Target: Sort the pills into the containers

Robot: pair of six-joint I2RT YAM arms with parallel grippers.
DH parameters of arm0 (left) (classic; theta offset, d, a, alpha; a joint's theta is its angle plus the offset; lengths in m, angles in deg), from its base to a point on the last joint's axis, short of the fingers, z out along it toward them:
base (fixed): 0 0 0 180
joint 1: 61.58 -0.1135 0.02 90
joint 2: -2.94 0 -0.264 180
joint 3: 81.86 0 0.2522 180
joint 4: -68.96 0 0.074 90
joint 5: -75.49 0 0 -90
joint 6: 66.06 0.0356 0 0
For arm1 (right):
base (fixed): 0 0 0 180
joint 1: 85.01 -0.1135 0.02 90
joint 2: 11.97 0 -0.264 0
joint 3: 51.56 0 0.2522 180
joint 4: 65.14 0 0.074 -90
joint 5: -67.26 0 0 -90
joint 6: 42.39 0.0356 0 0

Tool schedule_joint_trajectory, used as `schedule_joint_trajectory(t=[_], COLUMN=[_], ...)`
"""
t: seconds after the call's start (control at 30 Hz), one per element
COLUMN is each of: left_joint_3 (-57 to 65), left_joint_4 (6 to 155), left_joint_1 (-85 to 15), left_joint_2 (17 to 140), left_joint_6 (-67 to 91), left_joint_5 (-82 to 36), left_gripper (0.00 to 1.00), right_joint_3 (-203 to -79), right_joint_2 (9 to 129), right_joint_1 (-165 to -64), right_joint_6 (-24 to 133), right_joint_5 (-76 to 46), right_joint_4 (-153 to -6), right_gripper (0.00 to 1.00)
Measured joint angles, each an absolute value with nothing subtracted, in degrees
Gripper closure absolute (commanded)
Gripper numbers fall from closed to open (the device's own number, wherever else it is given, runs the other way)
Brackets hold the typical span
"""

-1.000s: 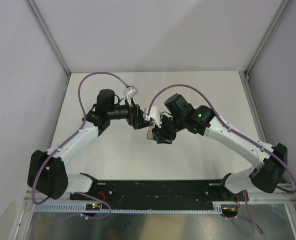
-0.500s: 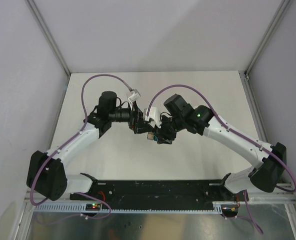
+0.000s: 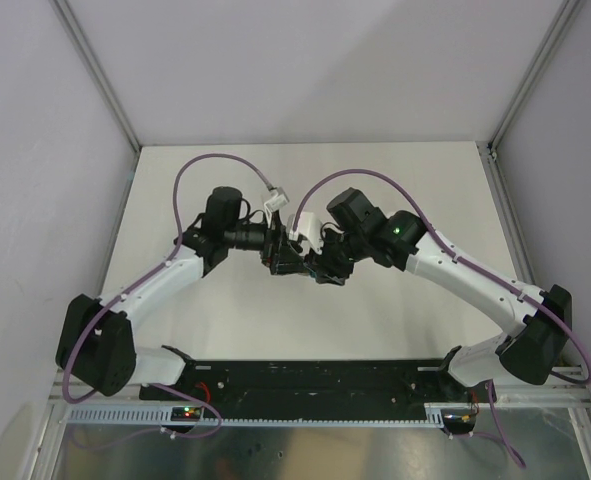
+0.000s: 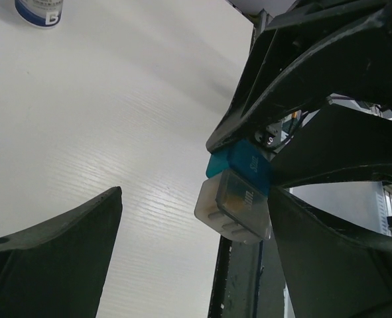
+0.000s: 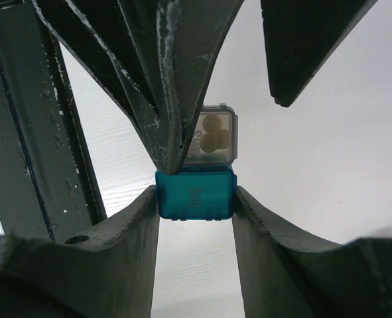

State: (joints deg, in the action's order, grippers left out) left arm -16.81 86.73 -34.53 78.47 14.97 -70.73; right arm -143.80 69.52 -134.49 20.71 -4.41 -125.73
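The containers are a joined teal (image 5: pixel 196 193) and grey (image 5: pixel 212 136) pair held above the table. My right gripper (image 5: pixel 196 199) is shut on the teal compartment. Pale round pills (image 5: pixel 214 136) show inside the closed grey one. My left gripper (image 4: pixel 196 252) is open and straddles the grey compartment (image 4: pixel 235 205), which lies close against its right finger (image 4: pixel 341 265) and well apart from the left finger. In the top view both grippers (image 3: pixel 300 262) meet at the table's middle and hide the containers.
A small white round bottle with a blue label (image 4: pixel 40 10) stands on the white table, far from the left gripper. The black base rail (image 3: pixel 305 380) runs along the near edge. Grey walls enclose the table.
My left gripper has moved right until its open fingers are around the grey compartment. The right gripper has stayed almost still with the containers.
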Motion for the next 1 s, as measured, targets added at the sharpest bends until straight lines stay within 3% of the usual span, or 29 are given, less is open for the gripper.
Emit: schedule_joint_trajectory(t=[0.67, 1.0], left_joint_3=[-16.81, -16.79], left_joint_4=[87.03, 87.12], left_joint_1=[-33.97, -33.94], left_joint_2=[80.31, 80.55], left_joint_6=[14.9, 14.86], left_joint_5=[-72.35, -73.42], left_gripper=[0.2, 0.34], right_joint_3=[-143.8, -143.78], right_joint_2=[69.52, 69.52], right_joint_1=[-134.49, -134.55], right_joint_6=[21.13, 21.21], right_joint_5=[-8.37, -9.24], right_joint_4=[-124.01, -123.7], right_gripper=[0.99, 0.99])
